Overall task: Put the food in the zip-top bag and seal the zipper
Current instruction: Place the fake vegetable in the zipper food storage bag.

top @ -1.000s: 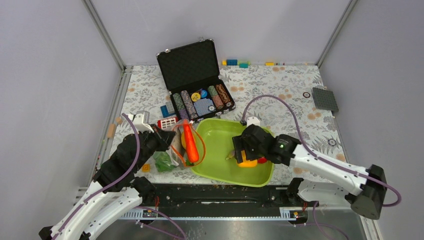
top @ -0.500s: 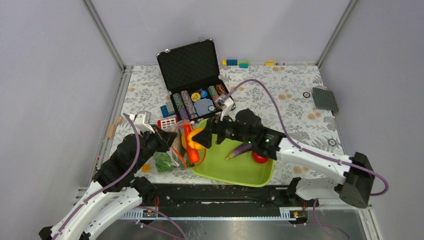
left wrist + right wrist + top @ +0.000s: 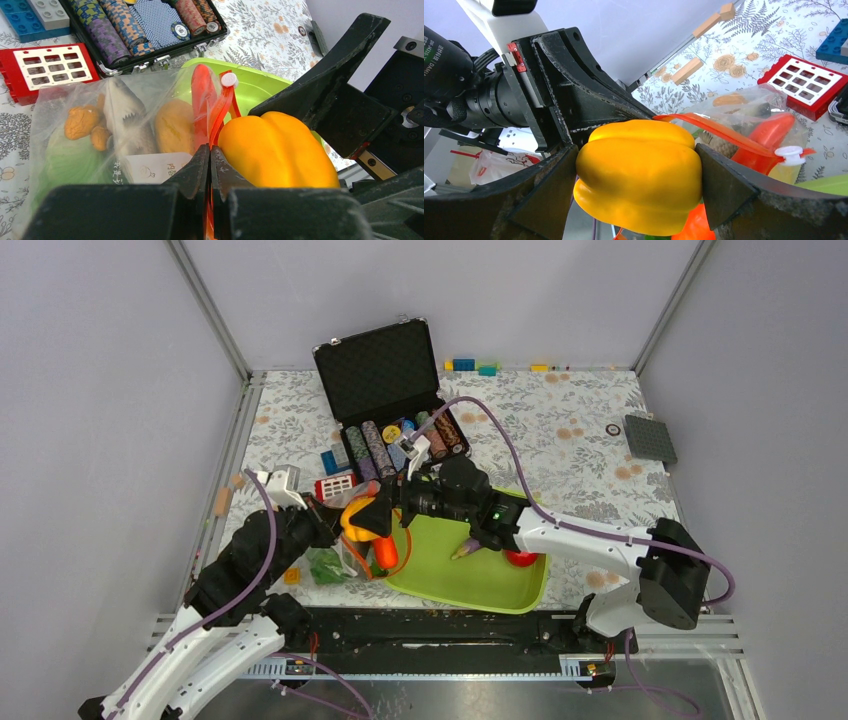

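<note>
The clear zip-top bag (image 3: 338,552) lies left of the lime-green tray (image 3: 470,582); it also shows in the left wrist view (image 3: 100,135). My left gripper (image 3: 325,524) (image 3: 210,162) is shut on the bag's orange-red zipper (image 3: 218,112) and holds the mouth up. My right gripper (image 3: 373,512) (image 3: 636,172) is shut on a yellow pepper (image 3: 352,522) (image 3: 639,175) right at the bag's mouth, touching the zipper (image 3: 719,132). The carrot (image 3: 383,550), fish (image 3: 122,107) and lettuce (image 3: 65,160) are in the bag. A purple eggplant (image 3: 478,543) and red apple (image 3: 520,558) lie on the tray.
An open black case of poker chips (image 3: 400,445) stands behind the bag and tray. A red brick (image 3: 335,486) and blue bricks (image 3: 330,461) lie beside it. A grey baseplate (image 3: 650,438) is at the far right. Small bricks line the back wall.
My right gripper lifted the yellow pepper off the tray and carried it left to the bag's mouth. The left gripper kept its hold on the zipper.
</note>
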You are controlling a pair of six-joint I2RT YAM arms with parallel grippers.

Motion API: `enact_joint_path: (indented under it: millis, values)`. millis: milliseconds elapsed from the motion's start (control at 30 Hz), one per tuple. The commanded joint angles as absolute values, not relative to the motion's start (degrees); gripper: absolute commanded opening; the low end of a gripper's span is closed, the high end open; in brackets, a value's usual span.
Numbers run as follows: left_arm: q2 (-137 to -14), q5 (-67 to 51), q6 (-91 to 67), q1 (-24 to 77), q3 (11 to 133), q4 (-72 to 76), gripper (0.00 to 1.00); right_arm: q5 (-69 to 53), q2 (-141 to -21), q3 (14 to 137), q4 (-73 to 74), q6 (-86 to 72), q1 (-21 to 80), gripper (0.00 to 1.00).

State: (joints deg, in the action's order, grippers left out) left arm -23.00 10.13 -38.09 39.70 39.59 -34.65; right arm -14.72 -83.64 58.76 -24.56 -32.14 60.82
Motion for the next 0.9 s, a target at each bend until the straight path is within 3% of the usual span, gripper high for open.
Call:
enact_joint_path:
  millis: [0, 467, 867]
  values:
    - [-21.32, 5.70, -40.86, 40.10, 41.93, -29.07, 0.00, -16.20, -86.56, 59.02, -28.87, -30.34, 61.60, 0.79]
    - [-19.84, 8.00, -40.98, 40.12, 42.97, -31.40, 0.00, -9.86, -87.87, 55.88, -27.79, -19.09, 64.00, 0.83]
    - [-20.54, 4.46, -41.65, 40.09, 44.00, -29.13, 0.00, -1.19, -90.32, 56.82, -27.12, -0.50, 71.28, 0.87]
